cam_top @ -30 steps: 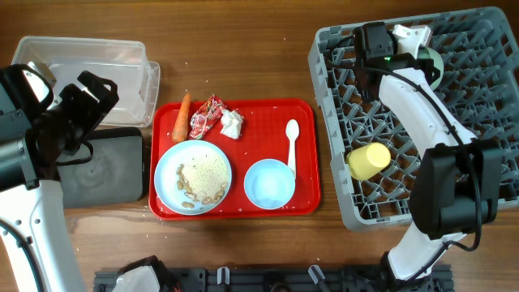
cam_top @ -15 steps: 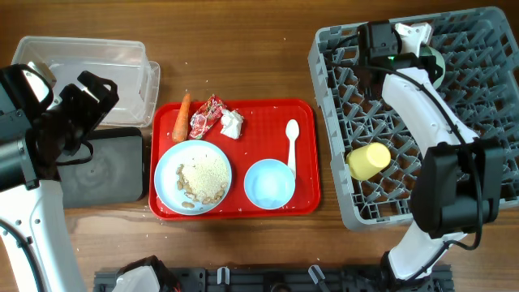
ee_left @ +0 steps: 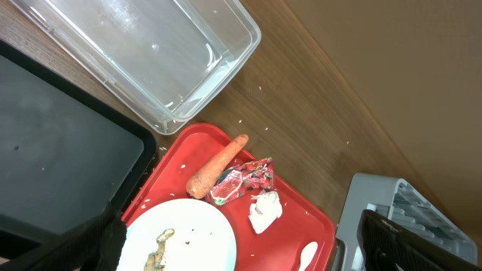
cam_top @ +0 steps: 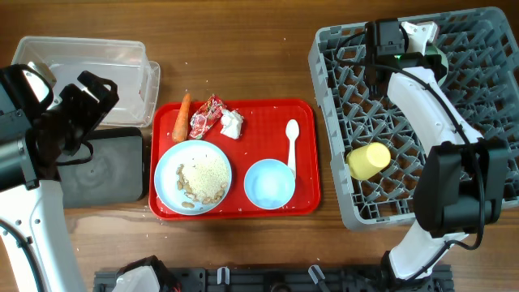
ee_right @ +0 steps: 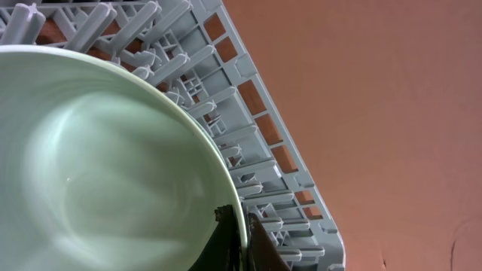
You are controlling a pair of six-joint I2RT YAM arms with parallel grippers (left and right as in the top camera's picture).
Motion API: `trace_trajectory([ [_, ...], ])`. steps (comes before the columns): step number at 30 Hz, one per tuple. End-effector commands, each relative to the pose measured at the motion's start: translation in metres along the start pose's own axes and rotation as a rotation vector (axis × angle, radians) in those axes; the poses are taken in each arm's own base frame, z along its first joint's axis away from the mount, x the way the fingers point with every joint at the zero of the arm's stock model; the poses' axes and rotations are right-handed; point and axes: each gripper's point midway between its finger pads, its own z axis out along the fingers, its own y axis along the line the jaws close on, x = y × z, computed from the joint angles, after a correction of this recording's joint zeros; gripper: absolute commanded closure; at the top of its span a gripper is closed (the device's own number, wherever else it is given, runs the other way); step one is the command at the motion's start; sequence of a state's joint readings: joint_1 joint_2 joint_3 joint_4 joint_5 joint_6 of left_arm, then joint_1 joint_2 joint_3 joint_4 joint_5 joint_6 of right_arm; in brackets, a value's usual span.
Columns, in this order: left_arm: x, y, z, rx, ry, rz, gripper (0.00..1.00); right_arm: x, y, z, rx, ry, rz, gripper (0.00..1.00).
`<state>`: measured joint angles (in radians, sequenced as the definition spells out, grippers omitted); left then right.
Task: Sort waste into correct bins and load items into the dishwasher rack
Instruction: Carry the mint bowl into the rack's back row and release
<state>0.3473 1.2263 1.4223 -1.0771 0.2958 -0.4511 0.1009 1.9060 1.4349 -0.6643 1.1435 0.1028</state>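
The left gripper (cam_top: 91, 96) hangs over the black tray (cam_top: 105, 174) beside the clear tub (cam_top: 81, 57), its fingers spread wide and empty. The carrot (cam_top: 182, 116), wrapper (cam_top: 207, 116) and tissue (cam_top: 232, 123) lie on the red serving tray (cam_top: 304, 122). At the far edge of the rack (cam_top: 332, 105), the right gripper (ee_right: 235, 237) pinches a bowl (ee_right: 98, 173) by its rim. It should lower the bowl between the pegs until it leans steady, and only then let go.

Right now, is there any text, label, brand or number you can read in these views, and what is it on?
None readable.
The wrapper has red-and-white print, but it is too crumpled and blurred to read.
Nothing else in view shows lettering.
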Motion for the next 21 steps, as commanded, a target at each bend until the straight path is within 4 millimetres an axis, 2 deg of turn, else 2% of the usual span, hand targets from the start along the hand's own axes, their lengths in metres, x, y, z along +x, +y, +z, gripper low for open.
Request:
trace_trajectory([
  [1, -0.003, 0.001, -0.002, -0.006, -0.015, -0.003, 0.00, 0.010, 0.003, 0.014, 0.022, 0.038, -0.054, 0.96],
  [6, -0.003, 0.001, -0.002, -0.006, -0.014, -0.003, 0.00, 0.002, -0.016, 0.003, 0.089, 0.007, -0.038, 0.96],
  [8, -0.003, 0.001, -0.002, -0.006, -0.015, -0.003, 0.00, -0.010, -0.023, -0.021, 0.065, -0.050, 0.002, 0.96],
  [10, -0.003, 0.001, -0.002, -0.006, -0.015, -0.003, 0.00, -0.019, -0.034, -0.036, 0.045, -0.087, 0.050, 0.96],
  [13, -0.003, 0.001, -0.002, -0.006, -0.015, -0.003, 0.00, -0.020, -0.039, -0.039, 0.020, -0.093, 0.063, 0.96],
  [17, -0.003, 0.001, -0.002, -0.006, -0.015, -0.003, 0.00, -0.018, -0.030, -0.037, -0.014, -0.088, 0.055, 0.96],
  [21, -0.003, 0.001, -0.002, -0.006, -0.014, -0.003, 0.00, -0.007, -0.007, -0.019, 0.007, -0.051, -0.044, 0.96],
])
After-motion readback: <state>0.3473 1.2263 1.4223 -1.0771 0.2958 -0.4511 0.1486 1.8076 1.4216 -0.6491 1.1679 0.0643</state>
